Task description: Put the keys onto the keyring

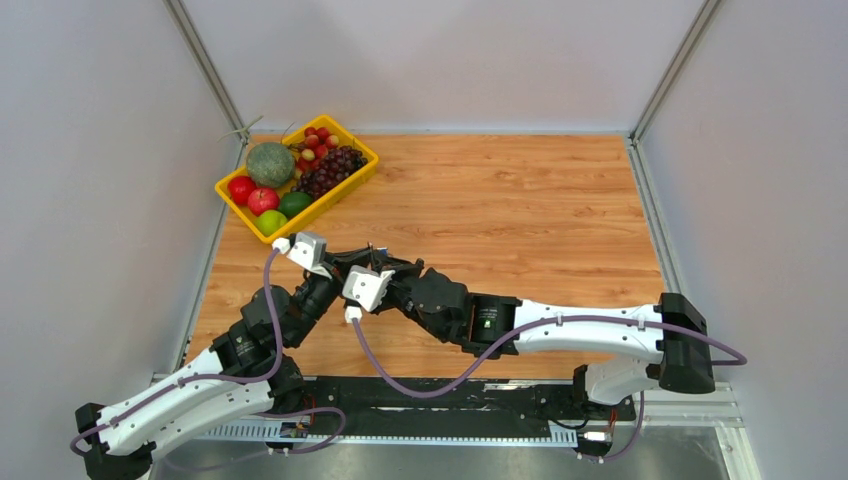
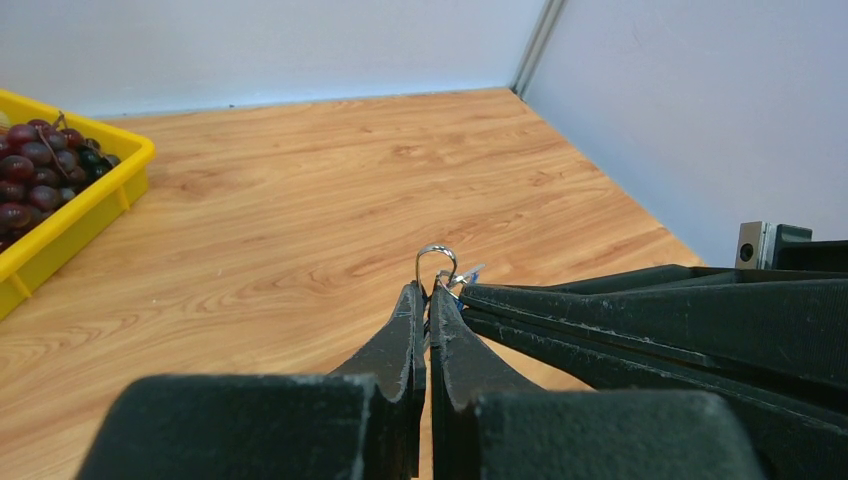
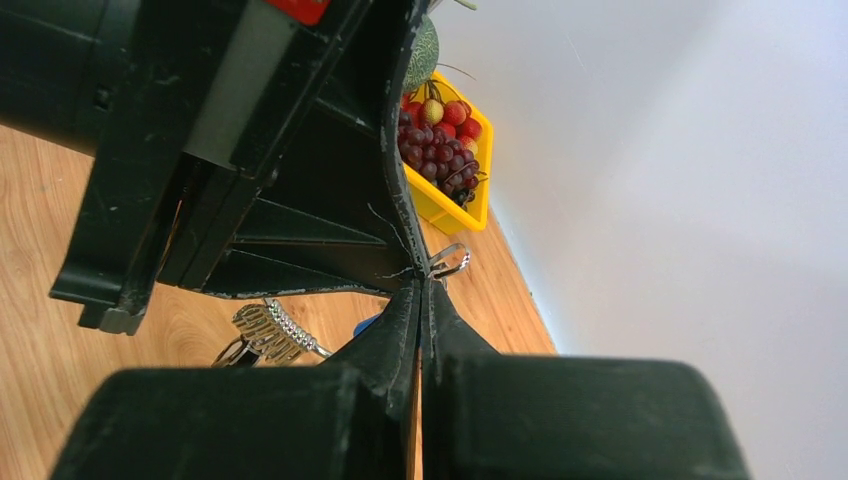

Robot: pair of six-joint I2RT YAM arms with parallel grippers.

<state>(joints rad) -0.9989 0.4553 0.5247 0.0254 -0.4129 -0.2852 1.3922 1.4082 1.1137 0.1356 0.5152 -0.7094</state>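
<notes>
Mid-frame above the wooden counter (image 2: 300, 170), my left pincer (image 2: 426, 292) clenches the thin round silver wire keyring (image 2: 437, 250), my right pincer (image 3: 421, 288) clenched beside it, so I'd thread slowly, holding the ring steady.

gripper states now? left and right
Left gripper: closed on the keyring.
Right gripper: closed, tips at the same ring; what it pinches cannot be told.

My left arm (image 1: 180, 402) and right arm (image 1: 590, 336) have white plastic shells, black round joints and thin purple cables (image 1: 430, 392).
</notes>
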